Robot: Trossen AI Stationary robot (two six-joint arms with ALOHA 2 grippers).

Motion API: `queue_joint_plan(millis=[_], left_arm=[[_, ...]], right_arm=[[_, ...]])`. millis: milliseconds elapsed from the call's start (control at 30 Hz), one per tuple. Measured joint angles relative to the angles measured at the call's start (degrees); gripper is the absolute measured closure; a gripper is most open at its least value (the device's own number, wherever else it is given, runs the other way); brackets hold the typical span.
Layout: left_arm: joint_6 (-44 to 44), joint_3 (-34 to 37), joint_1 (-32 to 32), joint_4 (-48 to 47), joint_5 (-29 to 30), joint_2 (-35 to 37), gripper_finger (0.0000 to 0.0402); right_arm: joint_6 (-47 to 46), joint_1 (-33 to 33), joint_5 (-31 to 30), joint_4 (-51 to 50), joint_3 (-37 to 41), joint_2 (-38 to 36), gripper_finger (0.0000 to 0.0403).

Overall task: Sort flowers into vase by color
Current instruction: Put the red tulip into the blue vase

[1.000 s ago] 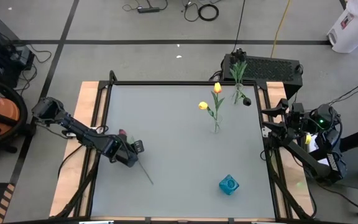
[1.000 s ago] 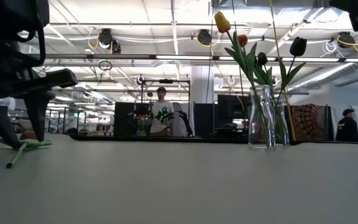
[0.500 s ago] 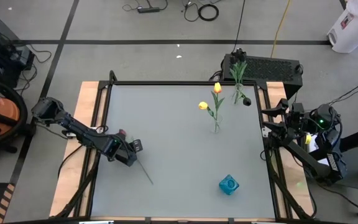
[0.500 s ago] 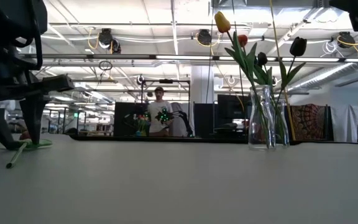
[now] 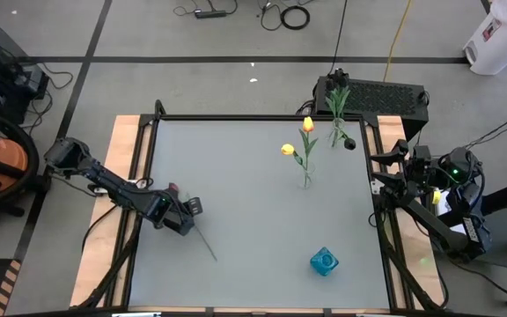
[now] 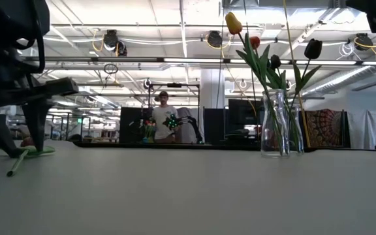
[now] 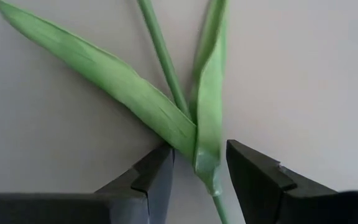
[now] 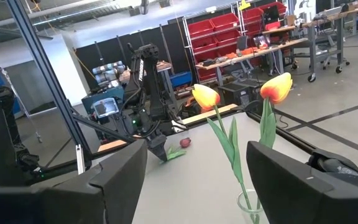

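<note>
Left gripper (image 7: 197, 171): down at the table's left part, its two dark fingers spread and straddling the lying flower (image 7: 194, 130) just where the leaves join the stem; neither finger is pressed onto it. Judged as lined up for a pinch not yet made.
Why there: the leaf junction is the thickest part of a thin stem flat on the table, so likely the easiest place to catch.
Lying flower, high view: the stem (image 5: 205, 242) runs out from under the gripper toward the table's front; the pinkish-red head (image 5: 172, 187) shows just behind the gripper.
Blue vase (image 5: 324, 261): near the front right of the table, seemingly holding no flower, though from above this is hard to tell.
Clear vase (image 5: 305, 179): mid-table, holding two yellow tulips (image 5: 307, 124); probably the yellow group.
Far vase (image 5: 335, 134): back right corner, with dark-headed flowers.
Right gripper (image 8: 194, 180): waiting off the table's right edge, fingers spread, holding nothing.
</note>
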State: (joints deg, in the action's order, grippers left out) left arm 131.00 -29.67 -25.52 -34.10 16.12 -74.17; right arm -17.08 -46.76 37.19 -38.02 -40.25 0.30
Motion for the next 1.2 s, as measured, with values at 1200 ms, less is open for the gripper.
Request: queue_joint_plan(millis=[1200], left_arm=[[-34.3, 0.0, 0.0, 19.4, 14.2, -0.1, 0.0392]], right_arm=[[-0.3, 0.0, 0.0, 0.0, 0.0, 0.0, 0.0135]])
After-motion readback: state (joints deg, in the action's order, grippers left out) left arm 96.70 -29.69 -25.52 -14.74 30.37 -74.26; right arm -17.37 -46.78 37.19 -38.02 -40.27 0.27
